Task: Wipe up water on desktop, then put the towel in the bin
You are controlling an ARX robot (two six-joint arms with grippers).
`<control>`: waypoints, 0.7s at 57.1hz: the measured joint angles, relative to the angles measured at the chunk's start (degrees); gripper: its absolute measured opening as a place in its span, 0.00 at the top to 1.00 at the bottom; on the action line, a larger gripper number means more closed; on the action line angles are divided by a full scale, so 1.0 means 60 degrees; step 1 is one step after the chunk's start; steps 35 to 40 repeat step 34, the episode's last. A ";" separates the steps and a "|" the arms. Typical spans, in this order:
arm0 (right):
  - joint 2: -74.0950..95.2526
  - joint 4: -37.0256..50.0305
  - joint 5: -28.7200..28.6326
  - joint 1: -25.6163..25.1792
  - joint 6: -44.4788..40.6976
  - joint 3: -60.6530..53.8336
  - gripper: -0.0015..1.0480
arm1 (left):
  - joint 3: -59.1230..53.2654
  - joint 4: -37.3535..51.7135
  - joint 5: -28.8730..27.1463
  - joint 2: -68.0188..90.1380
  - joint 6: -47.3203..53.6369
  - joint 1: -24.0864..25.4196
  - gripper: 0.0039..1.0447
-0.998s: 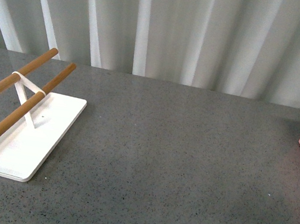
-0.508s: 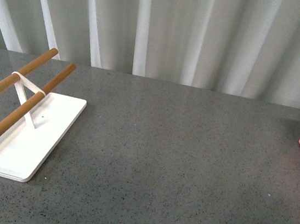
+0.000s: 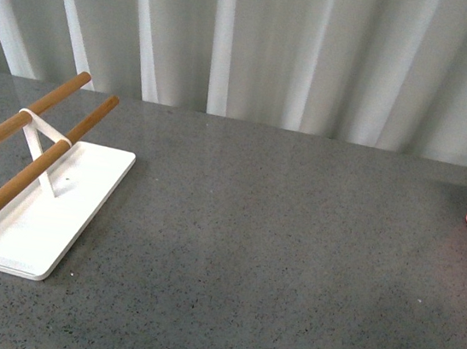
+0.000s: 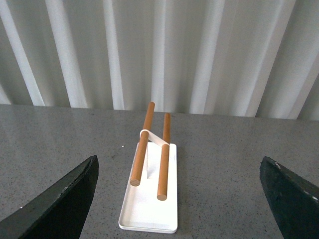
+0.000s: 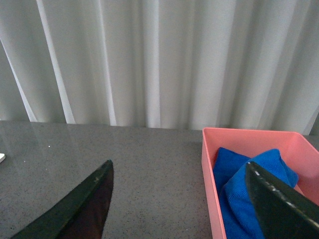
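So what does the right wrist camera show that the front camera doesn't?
Only the right wrist view shows the blue towel lying inside the pink bin, framed by the open right hand. The front view shows the white tray with its two wooden rods. Both show the grey desktop, the bin and the pale curtain.

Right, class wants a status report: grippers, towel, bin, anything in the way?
Left gripper open, empty. Right gripper open, empty. Towel in bin. Desktop shows no water; white tray at left, not in the way.
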 joint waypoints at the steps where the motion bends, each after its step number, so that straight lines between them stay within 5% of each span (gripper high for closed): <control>1: 0.0000 0.0000 0.0000 0.0000 0.0000 0.0000 0.12 | 0.0000 0.0000 0.0000 0.0000 0.0000 0.0000 0.06; 4: 0.0000 0.0000 0.0000 0.0000 0.0011 0.0000 0.05 | 0.0000 0.0000 0.0000 0.0000 0.0000 0.0000 0.06; 40: 0.0000 -0.0004 0.0000 0.0000 0.0011 0.0000 0.07 | 0.0000 0.0000 0.0000 0.0000 0.0000 0.0000 0.06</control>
